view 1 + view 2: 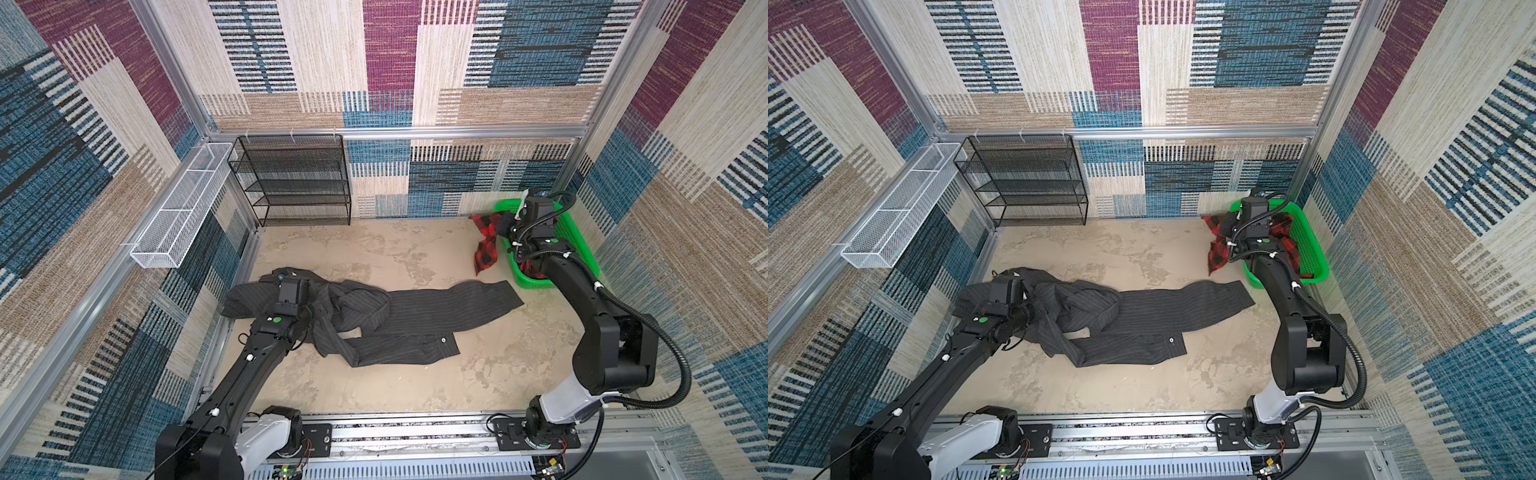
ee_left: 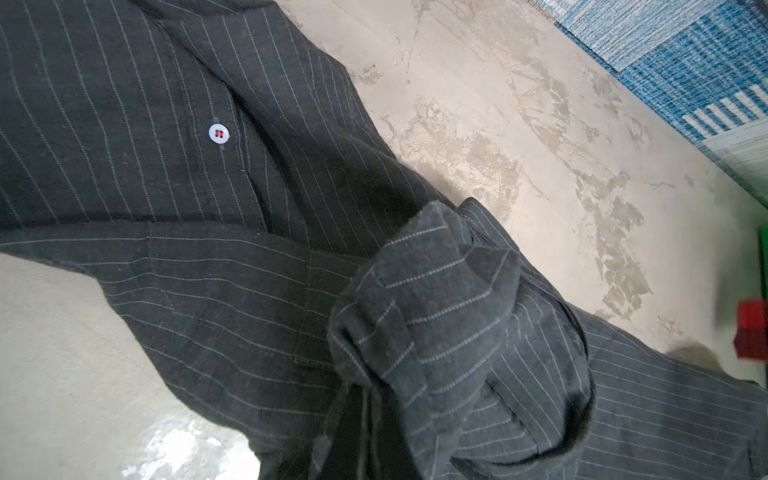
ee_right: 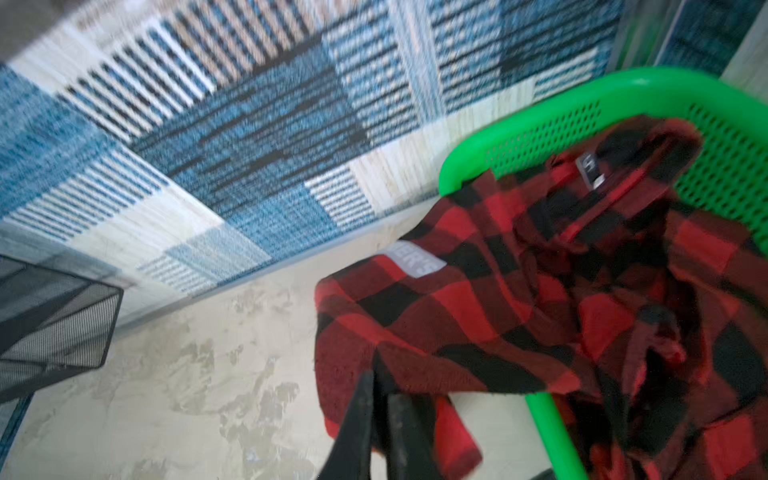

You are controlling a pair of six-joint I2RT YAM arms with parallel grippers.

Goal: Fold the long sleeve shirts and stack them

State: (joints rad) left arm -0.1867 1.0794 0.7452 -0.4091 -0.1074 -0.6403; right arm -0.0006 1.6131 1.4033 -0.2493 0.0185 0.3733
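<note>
Two shirts. Check shirt (image 1: 486, 245): edge nipped in R tool (image 3: 380, 384), bulk beside tool in basket (image 1: 582, 249). Pinstripe shirt (image 1: 436, 307): L tool (image 1: 286, 279) clamped on it, long axis toward R arm (image 1: 615, 332).

Red check shirt (image 3: 478, 299) apparently blurred.

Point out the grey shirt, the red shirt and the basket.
grey shirt (image 1: 449, 305), in a top view, flat part
red shirt (image 1: 487, 254), in a top view, hanging part
basket (image 1: 579, 243), in a top view, wall
</note>
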